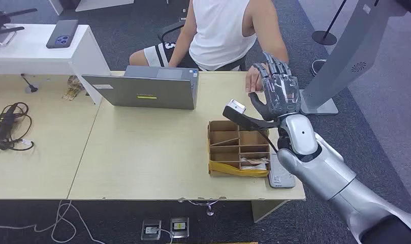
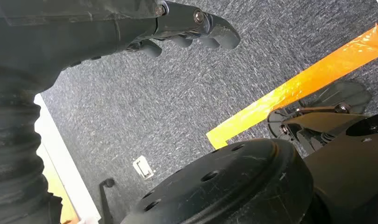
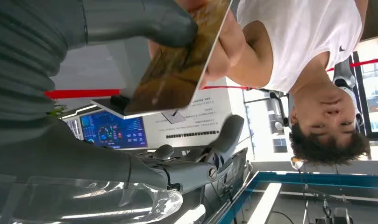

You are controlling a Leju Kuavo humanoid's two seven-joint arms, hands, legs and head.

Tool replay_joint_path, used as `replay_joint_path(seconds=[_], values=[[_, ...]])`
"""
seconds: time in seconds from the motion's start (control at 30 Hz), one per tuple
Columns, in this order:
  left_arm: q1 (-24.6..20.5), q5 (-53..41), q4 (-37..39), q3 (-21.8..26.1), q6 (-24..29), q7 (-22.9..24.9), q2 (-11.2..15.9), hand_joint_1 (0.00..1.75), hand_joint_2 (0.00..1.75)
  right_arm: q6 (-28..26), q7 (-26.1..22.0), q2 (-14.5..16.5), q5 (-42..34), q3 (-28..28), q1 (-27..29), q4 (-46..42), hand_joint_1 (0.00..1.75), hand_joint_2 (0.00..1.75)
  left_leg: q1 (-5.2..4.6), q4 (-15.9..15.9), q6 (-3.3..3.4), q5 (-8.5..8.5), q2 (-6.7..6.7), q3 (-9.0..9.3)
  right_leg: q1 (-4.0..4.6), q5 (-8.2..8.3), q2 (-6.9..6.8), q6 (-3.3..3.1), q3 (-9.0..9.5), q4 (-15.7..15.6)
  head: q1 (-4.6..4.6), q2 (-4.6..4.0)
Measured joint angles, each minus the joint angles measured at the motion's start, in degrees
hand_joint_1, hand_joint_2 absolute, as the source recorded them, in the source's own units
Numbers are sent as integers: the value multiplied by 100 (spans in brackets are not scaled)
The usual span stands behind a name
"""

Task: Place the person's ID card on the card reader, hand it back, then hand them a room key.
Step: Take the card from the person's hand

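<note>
Here, from the head view, the right hand (image 1: 278,94) is raised over the far edge of the tabletop (image 1: 142,152), fingers pointing up toward the person (image 1: 221,30) seated across from it. The person's hand (image 1: 253,80) is raised above the tabletop just beside the right hand, on its inner side. From this angle I cannot tell whether the hand holds anything. Directly below the wrist sits a cardboard divider box (image 1: 239,147), and next to that, under the forearm, a flat grey card reader (image 1: 280,175). A grey laptop (image 1: 145,89) stands further off toward the robot's left.

In the left wrist view, the left hand (image 2: 187,28) hangs over grey carpet (image 2: 154,93) crossed by an orange tape strip (image 2: 299,84); its fingers are curled loosely with nothing between them.

In the right wrist view, the right hand (image 3: 131,28) has its thumb (image 3: 140,21) pressed on the face of the ID card (image 3: 177,65), while the other fingers (image 3: 196,168) stand apart from the card. The person's fingers (image 3: 224,46) grip the card's far edge, so both hold it at once.
</note>
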Motion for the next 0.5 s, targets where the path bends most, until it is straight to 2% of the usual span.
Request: replay_joint_path(seconds=[0.5], values=[[0,2,0,2,0,-2,-5,0,175,-11,-42,197,-141,83,-107,317,175,175,0,0,0,0,0,0,0,0,0,0,-2,-1,0,0]])
